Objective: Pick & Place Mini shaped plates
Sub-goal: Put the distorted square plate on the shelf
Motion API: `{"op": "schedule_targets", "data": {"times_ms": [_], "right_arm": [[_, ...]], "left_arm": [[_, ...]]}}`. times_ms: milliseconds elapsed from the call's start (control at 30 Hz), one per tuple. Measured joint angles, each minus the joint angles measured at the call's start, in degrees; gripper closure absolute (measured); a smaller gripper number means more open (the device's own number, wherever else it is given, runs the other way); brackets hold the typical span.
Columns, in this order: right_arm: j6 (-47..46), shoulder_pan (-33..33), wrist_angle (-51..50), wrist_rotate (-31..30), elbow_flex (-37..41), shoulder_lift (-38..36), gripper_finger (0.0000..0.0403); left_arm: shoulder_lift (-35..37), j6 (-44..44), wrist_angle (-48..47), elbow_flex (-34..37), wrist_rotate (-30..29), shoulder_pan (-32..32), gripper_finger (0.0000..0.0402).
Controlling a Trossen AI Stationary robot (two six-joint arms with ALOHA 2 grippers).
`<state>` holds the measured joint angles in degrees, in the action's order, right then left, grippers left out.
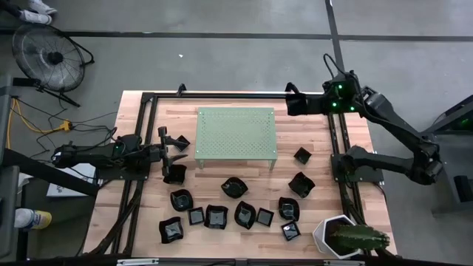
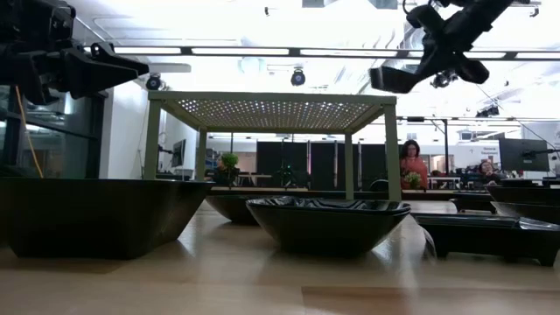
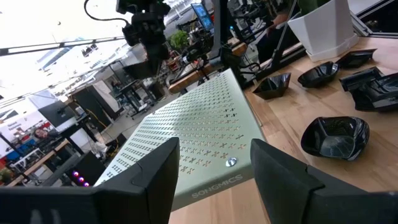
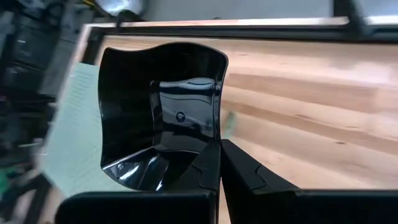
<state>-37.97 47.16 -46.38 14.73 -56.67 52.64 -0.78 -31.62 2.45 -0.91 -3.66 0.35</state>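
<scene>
Your right gripper is pinched tight on the rim of one mini shaped plate, holding it in the air near the green perforated rack, probably to set it there. Your left gripper waits partly open beside the rack, over the other plates scattered on the counter.

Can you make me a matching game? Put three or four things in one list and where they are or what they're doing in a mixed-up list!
1. right gripper
2. left gripper
3. white plant pot
4. green rack

a. standing mid-table
b. open, empty
c. at the table's corner
d. shut on a black plate

Pairs: 1-d, 2-b, 3-c, 4-a
</scene>
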Motion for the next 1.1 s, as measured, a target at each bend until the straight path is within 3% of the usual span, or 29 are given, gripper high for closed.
{"op": "schedule_targets", "data": {"times_ms": [333, 567, 1100], "right_arm": [[-11.0, -9.7, 7.7, 0.6, 0.1, 5.9, 0.0403], [-17.7, -15.0, 12.4, -3.3, 0.1, 10.6, 0.0403], [-21.4, -18.1, 16.8, -5.0, 0.1, 16.9, 0.0403]], "left_arm": [[0.0, 0.0, 0.0, 0.0, 0.0, 0.0, 0.0208], [0.0, 0.0, 0.0, 0.0, 0.0, 0.0, 0.0208], [0.0, 0.0, 0.0, 0.0, 0.0, 0.0, 0.0208]]}}
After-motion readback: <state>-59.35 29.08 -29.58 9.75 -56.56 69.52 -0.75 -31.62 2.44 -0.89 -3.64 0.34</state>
